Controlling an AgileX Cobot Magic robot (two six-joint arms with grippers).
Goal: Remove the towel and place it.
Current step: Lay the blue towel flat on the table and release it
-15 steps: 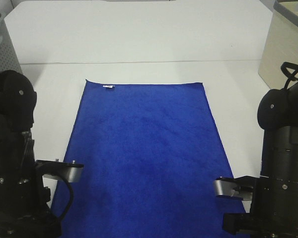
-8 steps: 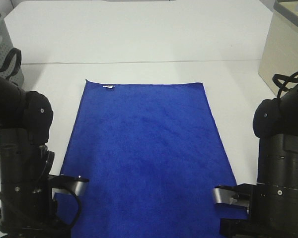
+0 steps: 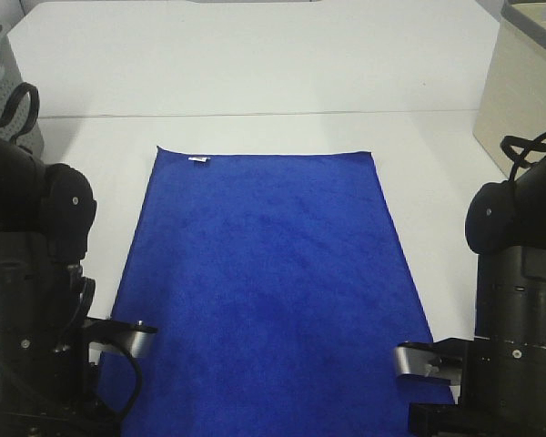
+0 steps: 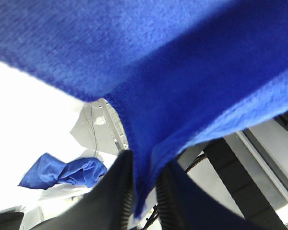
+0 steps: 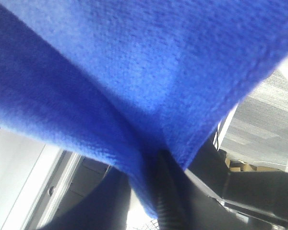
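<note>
The royal-blue towel (image 3: 268,273) lies flat on the white table (image 3: 255,64), its small white tag (image 3: 198,160) at the far left corner. My left arm (image 3: 36,291) stands over the towel's near left corner and my right arm (image 3: 519,300) over its near right corner; both grippers are below the bottom edge of the high view. In the left wrist view my left gripper (image 4: 145,175) is shut on the towel's hem (image 4: 149,120). In the right wrist view my right gripper (image 5: 146,187) is shut on a fold of the towel (image 5: 134,96).
A grey perforated basket (image 3: 2,82) stands at the far left of the table and a beige box (image 3: 526,86) at the far right. A crumpled blue cloth (image 4: 62,172) shows beyond the table edge in the left wrist view.
Both arms have changed pose, most of it before half a second ago. The towel lies flat as before.
</note>
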